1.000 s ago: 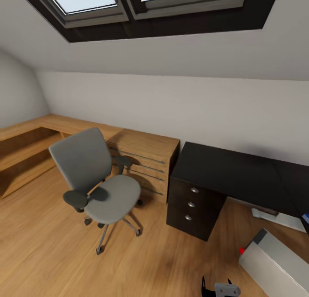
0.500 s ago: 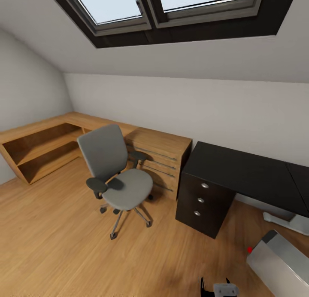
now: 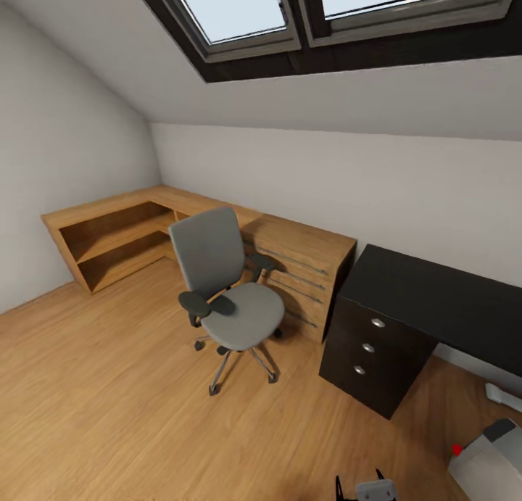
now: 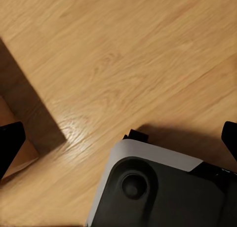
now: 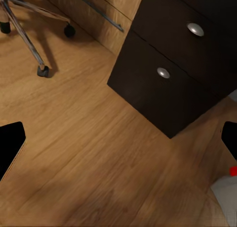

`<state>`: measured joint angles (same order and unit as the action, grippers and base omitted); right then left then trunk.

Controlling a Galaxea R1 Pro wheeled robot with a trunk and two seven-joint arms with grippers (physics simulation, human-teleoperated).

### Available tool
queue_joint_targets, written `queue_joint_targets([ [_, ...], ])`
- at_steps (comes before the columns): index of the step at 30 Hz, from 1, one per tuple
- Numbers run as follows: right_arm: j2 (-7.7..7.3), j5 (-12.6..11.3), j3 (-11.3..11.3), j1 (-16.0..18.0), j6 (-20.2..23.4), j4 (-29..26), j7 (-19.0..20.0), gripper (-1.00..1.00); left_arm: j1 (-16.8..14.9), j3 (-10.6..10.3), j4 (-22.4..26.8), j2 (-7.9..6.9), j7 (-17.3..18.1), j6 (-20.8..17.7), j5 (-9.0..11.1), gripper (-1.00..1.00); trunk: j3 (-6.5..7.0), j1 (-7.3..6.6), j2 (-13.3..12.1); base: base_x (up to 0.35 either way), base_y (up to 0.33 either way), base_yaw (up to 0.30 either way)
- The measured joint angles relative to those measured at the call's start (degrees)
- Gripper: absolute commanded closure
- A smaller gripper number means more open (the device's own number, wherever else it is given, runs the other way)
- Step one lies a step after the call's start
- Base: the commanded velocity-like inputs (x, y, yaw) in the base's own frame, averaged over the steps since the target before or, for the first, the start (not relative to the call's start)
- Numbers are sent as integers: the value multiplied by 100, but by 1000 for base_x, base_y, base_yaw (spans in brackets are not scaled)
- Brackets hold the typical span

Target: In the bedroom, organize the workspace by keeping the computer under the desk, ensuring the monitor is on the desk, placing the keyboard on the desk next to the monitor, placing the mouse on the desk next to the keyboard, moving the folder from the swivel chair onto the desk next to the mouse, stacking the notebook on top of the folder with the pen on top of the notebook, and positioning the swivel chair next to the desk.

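The grey swivel chair (image 3: 229, 291) stands on the wood floor with nothing on its seat, a short way left of the black desk (image 3: 435, 298). The desk's drawers (image 5: 173, 74) and the chair's castors (image 5: 43, 71) also appear in the right wrist view. The light grey computer (image 3: 489, 463), with its red light (image 3: 457, 449), sits on the floor in front of the desk, not under it. My left gripper (image 4: 120, 143) hangs open over the floor and my own base. My right gripper (image 5: 120, 143) is open and holds nothing. The monitor, keyboard, mouse, folder, notebook and pen are out of view.
An oak drawer chest (image 3: 308, 265) stands against the wall between chair and desk. An oak shelf unit (image 3: 116, 233) fills the left corner under the sloped ceiling. A whitish flat thing (image 3: 504, 396) lies on the floor under the desk. Open floor (image 3: 109, 399) spreads to the front left.
The whole head view has swung, so chair, chest and desk sit farther right in the picture and more of the left wall shows. Nothing in the room has moved.
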<state>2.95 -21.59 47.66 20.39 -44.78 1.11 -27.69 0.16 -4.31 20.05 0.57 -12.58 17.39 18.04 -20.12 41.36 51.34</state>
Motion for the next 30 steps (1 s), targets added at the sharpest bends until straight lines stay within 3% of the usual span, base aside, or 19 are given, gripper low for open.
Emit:
queue_joint_targets([
  [30,0,26,-1,-32,-2,1,9,-100,0,0,7,3,9,9,-8,-100,0,0,0,-37,39,279],
])
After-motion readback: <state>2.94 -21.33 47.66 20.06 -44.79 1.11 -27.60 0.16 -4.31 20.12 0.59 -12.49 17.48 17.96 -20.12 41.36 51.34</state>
